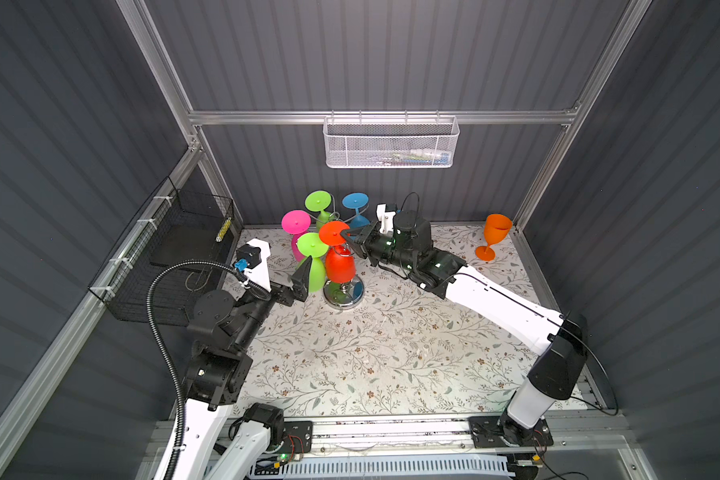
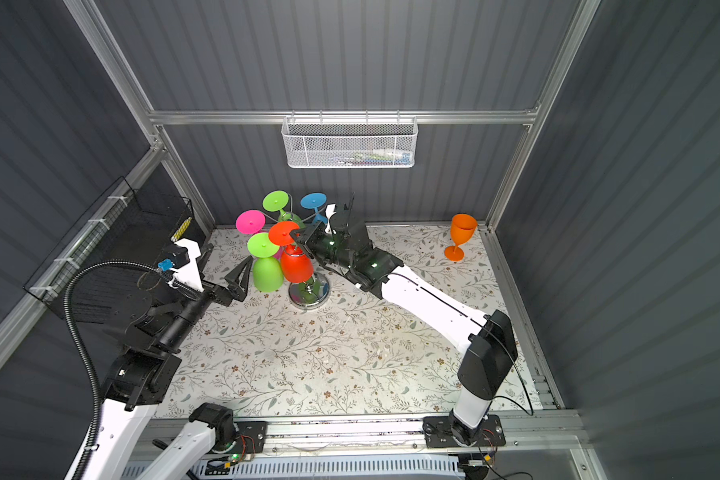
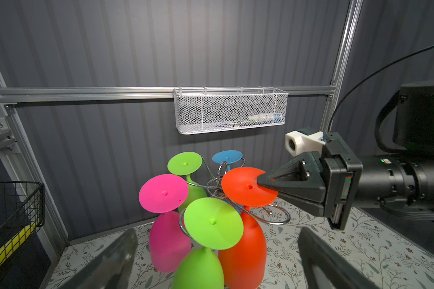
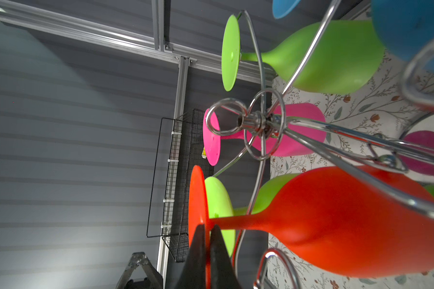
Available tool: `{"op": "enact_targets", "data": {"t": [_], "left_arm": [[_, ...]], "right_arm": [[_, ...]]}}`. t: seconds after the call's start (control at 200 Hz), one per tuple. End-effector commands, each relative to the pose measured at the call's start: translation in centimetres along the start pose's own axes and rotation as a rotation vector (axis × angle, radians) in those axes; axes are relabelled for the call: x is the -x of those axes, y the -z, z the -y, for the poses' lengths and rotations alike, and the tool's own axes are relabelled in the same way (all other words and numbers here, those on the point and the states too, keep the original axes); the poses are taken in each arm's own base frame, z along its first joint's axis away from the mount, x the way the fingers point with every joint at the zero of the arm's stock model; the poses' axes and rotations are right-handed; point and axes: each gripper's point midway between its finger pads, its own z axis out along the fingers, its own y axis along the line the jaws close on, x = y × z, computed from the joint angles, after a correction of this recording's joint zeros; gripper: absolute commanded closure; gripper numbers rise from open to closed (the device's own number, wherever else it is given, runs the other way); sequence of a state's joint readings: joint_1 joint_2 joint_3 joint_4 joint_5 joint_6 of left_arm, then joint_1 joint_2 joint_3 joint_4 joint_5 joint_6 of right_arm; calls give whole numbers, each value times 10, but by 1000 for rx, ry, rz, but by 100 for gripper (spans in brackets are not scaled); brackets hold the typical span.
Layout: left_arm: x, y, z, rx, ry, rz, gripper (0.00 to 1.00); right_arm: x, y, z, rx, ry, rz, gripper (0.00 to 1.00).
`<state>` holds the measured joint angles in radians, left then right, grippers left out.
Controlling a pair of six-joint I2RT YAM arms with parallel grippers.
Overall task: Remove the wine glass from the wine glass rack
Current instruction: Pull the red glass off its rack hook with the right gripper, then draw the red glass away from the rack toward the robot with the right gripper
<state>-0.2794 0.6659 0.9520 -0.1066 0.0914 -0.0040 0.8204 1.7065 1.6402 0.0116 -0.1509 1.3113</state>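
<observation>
Arms, two: right stretched level over counter (image 1: 391, 353), right pincer (image 1: 345, 237) clamped on red glass (image 1: 340, 266) foot at rack (image 1: 344, 296); left raised, left pincer (image 2: 242, 276) apart beside green glass (image 1: 314, 272).

We see a white mesh basket (image 1: 389, 145) (image 2: 350, 145) (image 3: 229, 110) hanging from the aluminium rail (image 1: 267, 117) at the far side. A few small items (image 1: 425, 157) lie in its right end, too small for us to name. On the left side hangs a black wire basket (image 1: 142, 266) (image 2: 80, 257) (image 3: 13, 207) (image 4: 183, 175), with a yellow-and-black strip (image 1: 224, 230) (image 2: 181, 230) (image 3: 10, 242) at its far end. The tabletop (image 1: 371, 353) (image 2: 308, 365) carries a floral-patterned cover. At its far right corner an orange goblet (image 1: 495, 232) (image 2: 462, 232) stands upright, well apart from everything else.
</observation>
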Motion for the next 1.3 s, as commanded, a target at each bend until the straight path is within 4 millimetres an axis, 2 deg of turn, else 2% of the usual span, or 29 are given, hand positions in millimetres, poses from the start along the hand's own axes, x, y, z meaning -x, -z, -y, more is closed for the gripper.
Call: {"op": "enact_targets", "data": {"t": [0.0, 0.961, 1.296], "left_arm": [[3, 0, 0, -5, -19, 21, 0], [3, 2, -1, 0, -22, 22, 0], [3, 1, 0, -3, -22, 23, 0]], "right_arm": [[24, 9, -15, 14, 14, 92, 100], [34, 12, 0, -124, 16, 153, 100], [43, 33, -1, -119, 38, 211, 100]]}}
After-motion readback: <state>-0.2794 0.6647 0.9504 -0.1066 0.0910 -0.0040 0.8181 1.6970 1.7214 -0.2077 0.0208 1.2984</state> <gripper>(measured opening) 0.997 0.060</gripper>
